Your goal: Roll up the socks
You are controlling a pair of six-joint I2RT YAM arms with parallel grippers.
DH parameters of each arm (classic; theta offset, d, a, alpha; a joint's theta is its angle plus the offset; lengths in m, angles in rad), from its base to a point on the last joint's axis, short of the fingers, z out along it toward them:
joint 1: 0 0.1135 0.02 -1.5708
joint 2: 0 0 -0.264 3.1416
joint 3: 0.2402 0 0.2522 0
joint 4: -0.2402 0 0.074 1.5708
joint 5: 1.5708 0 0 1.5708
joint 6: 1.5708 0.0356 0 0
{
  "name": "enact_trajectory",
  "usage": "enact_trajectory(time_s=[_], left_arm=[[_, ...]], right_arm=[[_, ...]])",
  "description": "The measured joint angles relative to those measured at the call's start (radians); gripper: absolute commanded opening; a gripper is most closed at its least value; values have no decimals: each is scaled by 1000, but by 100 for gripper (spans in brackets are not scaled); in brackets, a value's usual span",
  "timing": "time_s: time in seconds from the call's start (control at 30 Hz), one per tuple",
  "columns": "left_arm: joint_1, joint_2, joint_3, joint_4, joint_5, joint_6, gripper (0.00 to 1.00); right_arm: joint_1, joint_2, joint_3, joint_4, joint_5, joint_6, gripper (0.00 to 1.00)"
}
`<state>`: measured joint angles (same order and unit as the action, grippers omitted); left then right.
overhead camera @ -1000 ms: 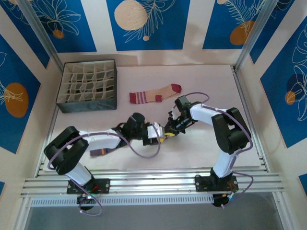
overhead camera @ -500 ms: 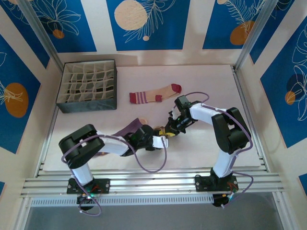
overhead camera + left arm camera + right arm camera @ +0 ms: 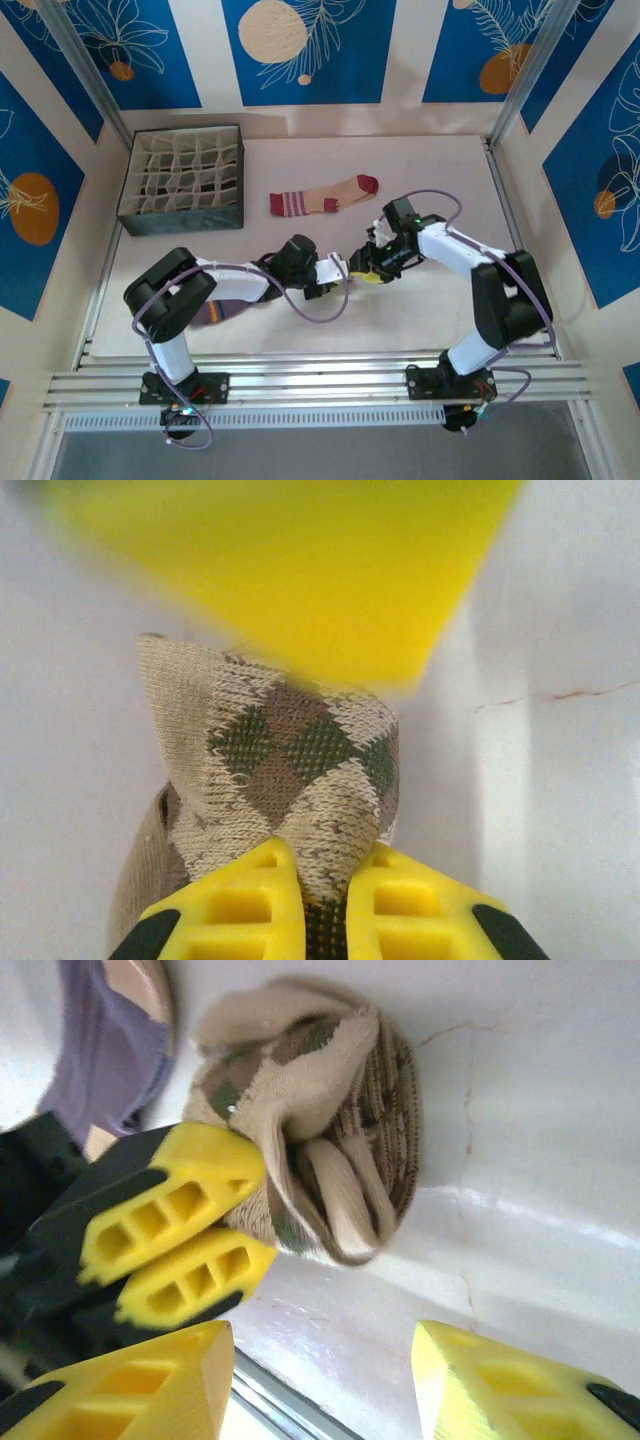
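A gridded organizer box [image 3: 182, 180] sits in the far left corner of the surface [image 3: 440, 180]. Just right of it, near the far edge toward the middle, the tan sock [image 3: 322, 196] lies flat, with its striped cuff to the left and its dark-red toe to the right. Nearer the front edge, the purple sock [image 3: 105, 1055] lies partly under the left arm. The left end effector [image 3: 320, 852] reaches to the middle of the surface, its yellow fingers pressed together on a fold of the argyle sock [image 3: 290, 770]. That sock is bunched into a rough roll resting on the surface, with the purple sock just beside it. Right of the roll, the right end effector [image 3: 320, 1330] hangs close with its fingers spread apart, holding nothing, the roll lying just beyond their tips.
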<state>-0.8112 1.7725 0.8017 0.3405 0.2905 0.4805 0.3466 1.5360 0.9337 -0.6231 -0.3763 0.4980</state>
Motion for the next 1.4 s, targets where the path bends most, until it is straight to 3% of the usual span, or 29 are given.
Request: enact_trajectory(time_s=[0.27,0.47,0.67,0.83,1.1,1.4], left_arm=[[126,40,29,-38,335,-213,8],[190,97,101,-114,489,-341,9],[216,154,183,-222,566,-383,10],[232,197,261,-335,616,-394,12],[243,239,327,-480,682,-396,12],[245,263,349,-557,740,-402,14]], right_arm=[[1,-257,-97,47,75,-58,52],[99,-414,-102,85,182,-198,53],[273,-436,-110,120,352,-496,58],[467,-480,-285,274,512,-812,59],[537,-460,-394,467,698,-1101,71],[536,-357,-393,599,727,-1235,71]])
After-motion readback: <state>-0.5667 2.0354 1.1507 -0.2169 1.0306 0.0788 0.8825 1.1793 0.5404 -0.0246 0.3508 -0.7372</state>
